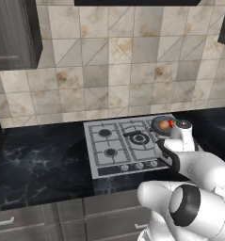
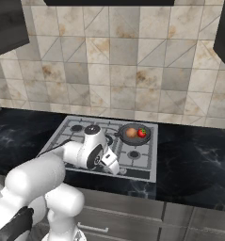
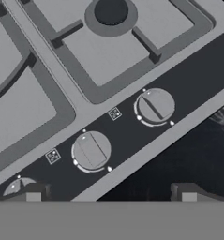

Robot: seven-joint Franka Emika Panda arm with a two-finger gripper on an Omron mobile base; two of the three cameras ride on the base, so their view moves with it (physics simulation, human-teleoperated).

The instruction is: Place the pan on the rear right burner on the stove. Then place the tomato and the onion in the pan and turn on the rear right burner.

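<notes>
Near the middle right of the left base view, the pan [image 1: 163,125] sits on the rear right burner of the stove [image 1: 100,148], with the onion [image 1: 164,125] and the tomato [image 1: 171,123] side by side inside it. My claw [image 3: 111,191] is wide apart, holding nothing, low over the front knobs [image 3: 91,151] in the hand view.

Black marble counter [image 1: 34,155] carries the stove [image 1: 97,141] – set flush
</notes>
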